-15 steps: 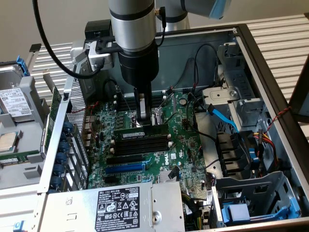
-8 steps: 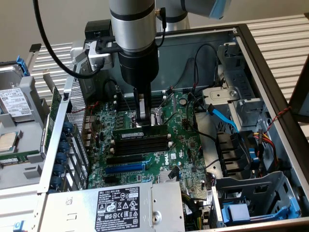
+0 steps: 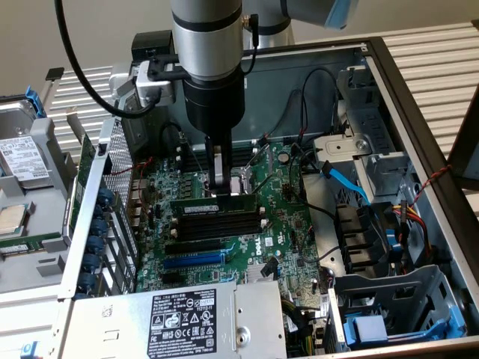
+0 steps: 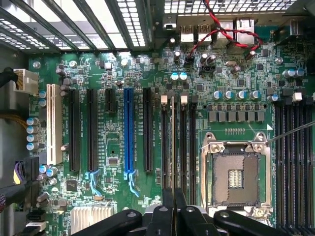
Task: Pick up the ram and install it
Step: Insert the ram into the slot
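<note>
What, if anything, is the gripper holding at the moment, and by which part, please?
It holds the ram, pinched between the fingers at about the middle of its upper long edge.

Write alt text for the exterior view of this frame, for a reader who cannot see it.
A robot arm's end effector reaches down into an open computer case and is shut on the ram, holding it on edge at the black memory slots of the green motherboard. Whether the ram is seated in a slot cannot be told.

Bright, even light; white glare through the chassis grille (image 4: 101, 24), soft shadows inside.
</note>
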Motion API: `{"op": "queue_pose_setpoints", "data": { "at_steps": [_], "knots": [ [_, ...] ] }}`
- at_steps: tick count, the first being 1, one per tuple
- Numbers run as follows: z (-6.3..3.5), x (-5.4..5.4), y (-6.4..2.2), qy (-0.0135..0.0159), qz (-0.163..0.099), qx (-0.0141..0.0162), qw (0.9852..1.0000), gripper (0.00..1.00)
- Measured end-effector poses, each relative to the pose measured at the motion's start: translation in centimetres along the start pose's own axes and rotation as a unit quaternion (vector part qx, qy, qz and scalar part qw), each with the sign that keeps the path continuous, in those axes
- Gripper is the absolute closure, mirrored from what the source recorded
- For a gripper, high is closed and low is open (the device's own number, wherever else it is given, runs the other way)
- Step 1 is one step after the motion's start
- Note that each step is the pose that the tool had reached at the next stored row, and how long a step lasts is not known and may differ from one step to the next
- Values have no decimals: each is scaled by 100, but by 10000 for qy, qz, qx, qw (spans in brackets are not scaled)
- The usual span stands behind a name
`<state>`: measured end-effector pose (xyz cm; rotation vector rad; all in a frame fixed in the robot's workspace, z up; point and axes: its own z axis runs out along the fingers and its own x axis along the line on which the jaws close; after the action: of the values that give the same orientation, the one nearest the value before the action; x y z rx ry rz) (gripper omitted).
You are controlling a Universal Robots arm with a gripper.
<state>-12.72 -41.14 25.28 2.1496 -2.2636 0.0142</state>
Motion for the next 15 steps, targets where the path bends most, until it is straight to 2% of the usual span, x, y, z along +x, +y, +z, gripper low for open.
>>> {"op": "queue_pose_setpoints", "data": {
  "at_steps": [3, 7, 15],
  "knots": [
    [0, 2, -1, -1, -1, 12, 10000, 87],
    [2, 6, -1, -3, -1, 50, 10000, 87],
    [8, 33, -2, -3, 0, 64, 10000, 87]
  ]
}}
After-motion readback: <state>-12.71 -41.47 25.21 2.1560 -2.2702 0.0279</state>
